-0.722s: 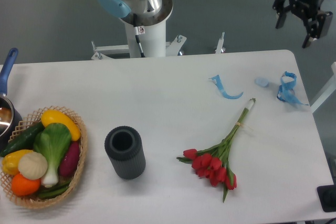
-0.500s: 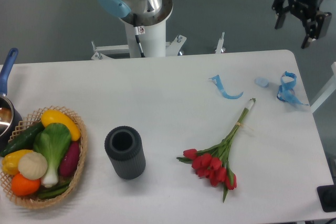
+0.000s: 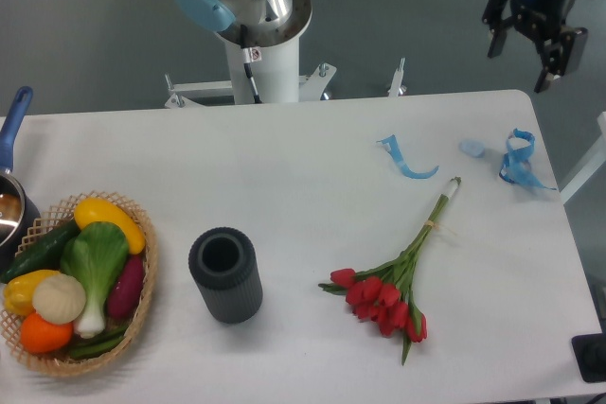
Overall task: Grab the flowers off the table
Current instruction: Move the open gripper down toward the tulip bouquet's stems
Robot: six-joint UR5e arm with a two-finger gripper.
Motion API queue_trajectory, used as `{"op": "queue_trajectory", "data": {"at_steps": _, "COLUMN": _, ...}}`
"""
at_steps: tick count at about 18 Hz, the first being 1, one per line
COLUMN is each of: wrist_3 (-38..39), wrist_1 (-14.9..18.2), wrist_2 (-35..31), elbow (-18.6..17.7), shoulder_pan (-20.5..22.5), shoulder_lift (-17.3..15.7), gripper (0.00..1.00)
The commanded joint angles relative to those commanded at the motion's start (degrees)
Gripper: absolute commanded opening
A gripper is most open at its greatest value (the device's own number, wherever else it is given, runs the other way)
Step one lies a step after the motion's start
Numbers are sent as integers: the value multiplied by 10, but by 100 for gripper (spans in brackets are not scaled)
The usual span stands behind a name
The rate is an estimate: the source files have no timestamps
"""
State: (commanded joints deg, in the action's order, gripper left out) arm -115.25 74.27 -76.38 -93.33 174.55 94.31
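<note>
The 2 fingers (image 3: 495, 40) of the gripper (image 3: 520, 57) are spread apart with nothing between them, hanging up past the far right corner of the table (image 3: 284, 167), over the grey floor (image 3: 85, 35) rather than the tabletop.

The flowers (image 3: 393, 281) lie flat on the table well below the fingers and a bit to their left, red heads toward the near edge, stems pointing up and right toward the gripper. Between the fingers and the stem tips there's a curled blue ribbon (image 3: 409, 163), a small pale blue scrap (image 3: 472, 148), and another ribbon curl (image 3: 519, 160) almost straight under the fingers near the right edge.

Way off to the left of the fingers: a dark ribbed cup (image 3: 225, 273) standing upright, and a basket (image 3: 76, 286) of veg at the left edge. The arm's base (image 3: 248, 16) sits behind the far edge.

Surface is plain white, smooth, rounded corners.

Cut off stuff: a pot (image 3: 11, 205) with a blue handle is mostly out of frame on the left, there's a dark thing (image 3: 592, 359) at the bottom right I can't identify, and the arm above the gripper runs out the top.
</note>
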Motion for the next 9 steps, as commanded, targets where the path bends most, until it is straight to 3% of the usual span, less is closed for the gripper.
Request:
{"op": "queue_trajectory", "data": {"at_steps": 6, "wrist_3": 97, "wrist_1": -11, "wrist_2": -3, "elbow": -34, "shoulder_pan": -44, "shoulder_lift": 10, "gripper": 100}}
{"op": "queue_trajectory", "data": {"at_steps": 9, "wrist_3": 157, "wrist_1": -30, "wrist_2": -2, "elbow": -47, "shoulder_pan": -67, "shoulder_lift": 32, "gripper": 100}}
